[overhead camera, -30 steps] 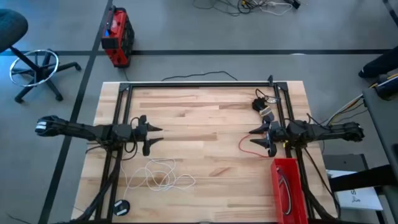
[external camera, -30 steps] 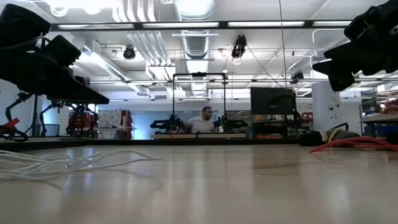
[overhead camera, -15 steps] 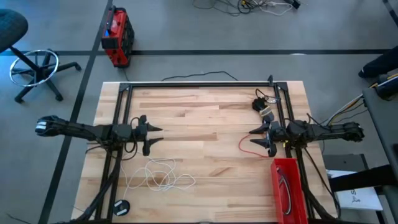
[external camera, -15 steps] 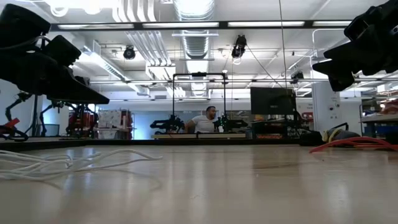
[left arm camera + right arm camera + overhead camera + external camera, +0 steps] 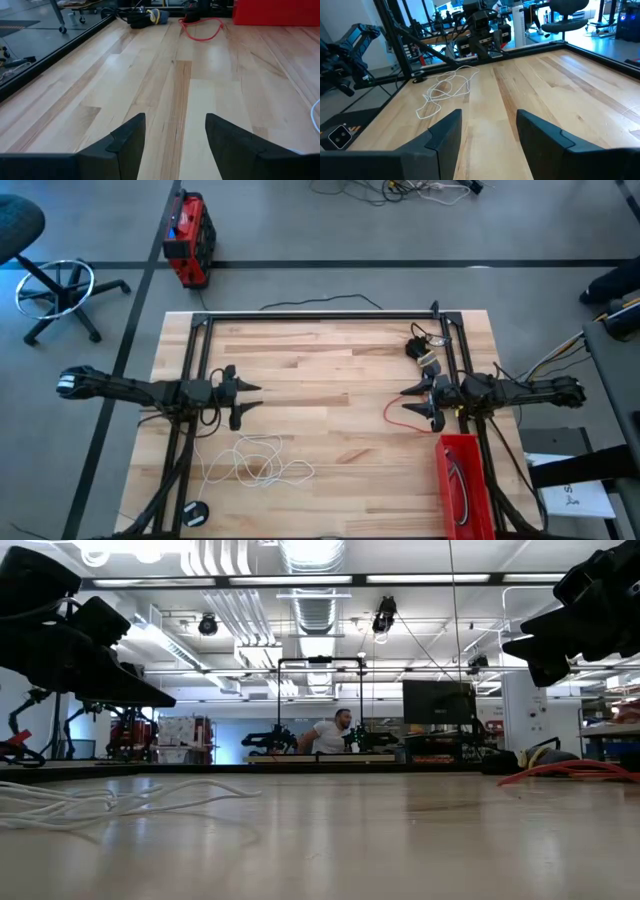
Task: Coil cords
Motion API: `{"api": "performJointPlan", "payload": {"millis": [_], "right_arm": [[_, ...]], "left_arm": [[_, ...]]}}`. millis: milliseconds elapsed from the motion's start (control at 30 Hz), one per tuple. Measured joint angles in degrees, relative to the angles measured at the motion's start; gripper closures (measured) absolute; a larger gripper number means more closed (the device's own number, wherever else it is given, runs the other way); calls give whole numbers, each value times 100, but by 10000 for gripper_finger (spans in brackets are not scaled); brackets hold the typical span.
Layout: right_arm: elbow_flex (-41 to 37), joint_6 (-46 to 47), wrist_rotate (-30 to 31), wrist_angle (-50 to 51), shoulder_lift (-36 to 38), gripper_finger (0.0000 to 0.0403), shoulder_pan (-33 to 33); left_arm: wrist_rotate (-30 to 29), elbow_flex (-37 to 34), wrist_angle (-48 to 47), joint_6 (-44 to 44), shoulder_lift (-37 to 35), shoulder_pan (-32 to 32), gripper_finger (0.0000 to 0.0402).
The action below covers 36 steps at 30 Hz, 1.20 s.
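Observation:
A white cord (image 5: pixel 258 463) lies in loose loops on the table near its front left; it also shows in the right wrist view (image 5: pixel 445 90) and the low view (image 5: pixel 90 802). A red cord (image 5: pixel 400 416) lies in a loop at the right, below my right gripper (image 5: pixel 410 402), and shows in the left wrist view (image 5: pixel 202 27). A small dark bundle of cord (image 5: pixel 424 350) sits at the far right. My left gripper (image 5: pixel 250 398) hovers open at the left middle, above the table. Both grippers are open and hold nothing.
A red bin (image 5: pixel 462 480) stands at the front right with a cord inside. A black frame (image 5: pixel 320 315) runs along the table's far edge and both sides. A small black round object (image 5: pixel 193 513) lies at the front left. A person sits far behind in the room (image 5: pixel 330 735).

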State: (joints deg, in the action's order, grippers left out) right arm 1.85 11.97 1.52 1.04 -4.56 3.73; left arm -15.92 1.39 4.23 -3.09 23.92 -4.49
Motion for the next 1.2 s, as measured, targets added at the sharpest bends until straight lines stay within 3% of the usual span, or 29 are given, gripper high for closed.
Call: {"api": "performJointPlan", "payload": {"millis": [533,867,1067,1200], "right_arm": [[0,186,7,-187,0,219,2],[0,765,15,-1996,-24,219,0],[2,1735,7,-2378,-531,219,0],[2,1898,-46,-2445,-1017,219,1]], "left_arm": [[0,-1,0,-2,0,-1,203],[0,-1,1,-1,0,-1,203],[0,-1,0,-1,0,0,203],[0,-2,0,0,0,-2,203]]}}
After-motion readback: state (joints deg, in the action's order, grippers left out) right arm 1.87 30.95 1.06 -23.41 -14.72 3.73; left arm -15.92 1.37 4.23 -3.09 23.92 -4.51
